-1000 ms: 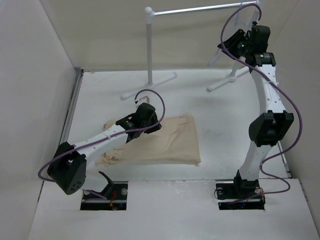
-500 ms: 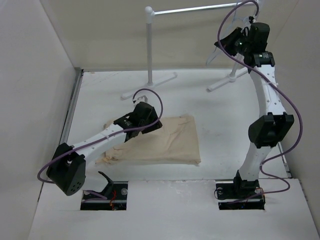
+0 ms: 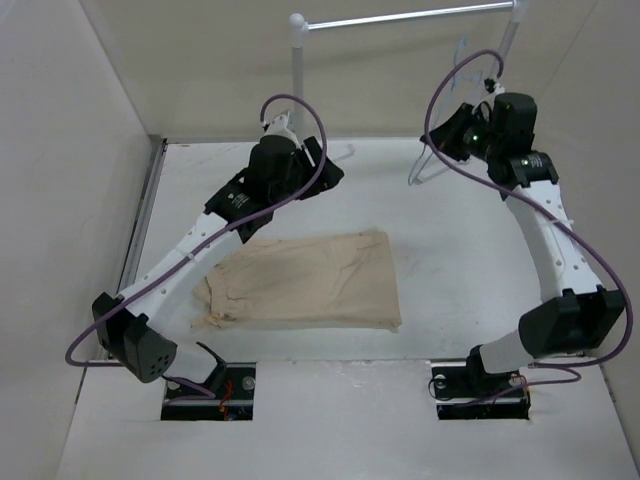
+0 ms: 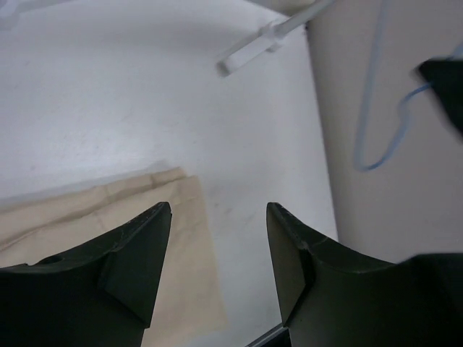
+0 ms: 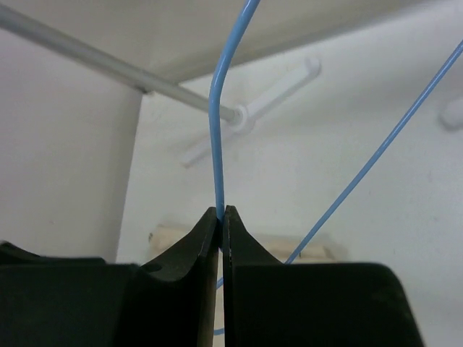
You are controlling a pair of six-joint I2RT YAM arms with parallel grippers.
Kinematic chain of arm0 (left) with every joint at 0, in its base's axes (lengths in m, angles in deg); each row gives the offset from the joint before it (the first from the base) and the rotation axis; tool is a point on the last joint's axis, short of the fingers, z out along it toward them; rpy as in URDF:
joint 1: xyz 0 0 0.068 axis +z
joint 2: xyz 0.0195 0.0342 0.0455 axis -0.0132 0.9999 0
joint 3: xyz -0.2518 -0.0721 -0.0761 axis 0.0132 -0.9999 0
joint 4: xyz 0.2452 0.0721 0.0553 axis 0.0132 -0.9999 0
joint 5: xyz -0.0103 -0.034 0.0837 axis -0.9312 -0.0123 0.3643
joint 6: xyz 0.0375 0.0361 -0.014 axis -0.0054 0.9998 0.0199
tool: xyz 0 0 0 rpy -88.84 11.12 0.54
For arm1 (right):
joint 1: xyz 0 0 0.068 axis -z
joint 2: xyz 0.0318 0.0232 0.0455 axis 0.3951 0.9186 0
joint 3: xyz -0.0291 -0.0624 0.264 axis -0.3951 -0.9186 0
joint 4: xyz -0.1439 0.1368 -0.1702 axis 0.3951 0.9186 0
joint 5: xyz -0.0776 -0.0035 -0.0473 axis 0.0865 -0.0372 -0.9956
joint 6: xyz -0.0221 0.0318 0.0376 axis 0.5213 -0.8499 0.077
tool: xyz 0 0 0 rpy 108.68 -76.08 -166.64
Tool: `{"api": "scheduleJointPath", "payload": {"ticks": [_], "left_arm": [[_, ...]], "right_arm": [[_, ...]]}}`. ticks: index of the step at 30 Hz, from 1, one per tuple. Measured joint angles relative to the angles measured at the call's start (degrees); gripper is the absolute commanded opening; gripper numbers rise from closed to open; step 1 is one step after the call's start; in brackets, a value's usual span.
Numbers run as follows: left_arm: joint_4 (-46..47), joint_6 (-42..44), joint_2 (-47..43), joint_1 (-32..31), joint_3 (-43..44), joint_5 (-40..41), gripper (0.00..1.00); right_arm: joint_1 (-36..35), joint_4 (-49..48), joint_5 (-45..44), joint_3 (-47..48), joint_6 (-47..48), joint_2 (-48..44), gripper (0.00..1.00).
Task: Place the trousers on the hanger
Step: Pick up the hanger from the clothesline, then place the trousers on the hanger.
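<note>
The beige trousers (image 3: 300,285) lie folded flat on the white table; they also show in the left wrist view (image 4: 87,210) and the right wrist view (image 5: 173,235). My left gripper (image 3: 335,175) is open and empty, raised above the table beyond the trousers' far edge; its jaws (image 4: 217,217) stand wide apart. My right gripper (image 3: 447,132) is shut on the thin pale-blue wire hanger (image 3: 424,160), holding it in the air below the rack bar. In the right wrist view the gripper (image 5: 223,211) pinches the hanger wire (image 5: 215,144). The hanger also shows in the left wrist view (image 4: 369,108).
A white garment rack with a post (image 3: 297,90) and silver bar (image 3: 400,17) stands at the back, its feet (image 3: 320,160) on the table close to my left gripper. Beige walls enclose the left, back and right sides.
My left arm lifted off the trousers and swung toward the back of the table. My right arm came forward from the rack bar with the hanger in its grip.
</note>
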Motion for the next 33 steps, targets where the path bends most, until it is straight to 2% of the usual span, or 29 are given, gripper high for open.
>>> {"api": "scheduleJointPath", "payload": {"ticks": [5, 10, 16, 24, 26, 29, 33], "left_arm": [[-1.05, 2.10, 6.88, -3.63, 14.03, -2.86, 0.50], [-2.75, 4.39, 15.30, -9.38, 22.99, -4.85, 0.51], [-5.84, 5.64, 25.46, -14.71, 28.22, -6.05, 0.49], [-7.89, 6.10, 33.09, -17.42, 30.05, -5.46, 0.44], [-7.69, 6.08, 33.73, -17.55, 30.27, -5.29, 0.38], [-7.23, 5.92, 34.21, -17.77, 30.27, -4.52, 0.21], [-6.62, 5.64, 34.34, -18.25, 30.16, -4.31, 0.06]], "right_arm": [[-4.76, 0.20, -1.79, -16.20, 0.66, -8.09, 0.06], [-8.76, 0.61, -2.60, -30.23, 0.83, -17.53, 0.06], [-9.62, 1.16, -3.10, -38.49, 0.76, -24.92, 0.07], [-10.91, 1.44, -3.21, -44.15, -0.33, -29.97, 0.07], [-11.50, 1.57, -3.21, -45.35, -0.79, -31.08, 0.07], [-12.22, 1.68, -3.17, -47.04, -1.51, -32.92, 0.08], [-12.61, 2.08, -2.99, -48.92, -2.56, -35.63, 0.09]]}}
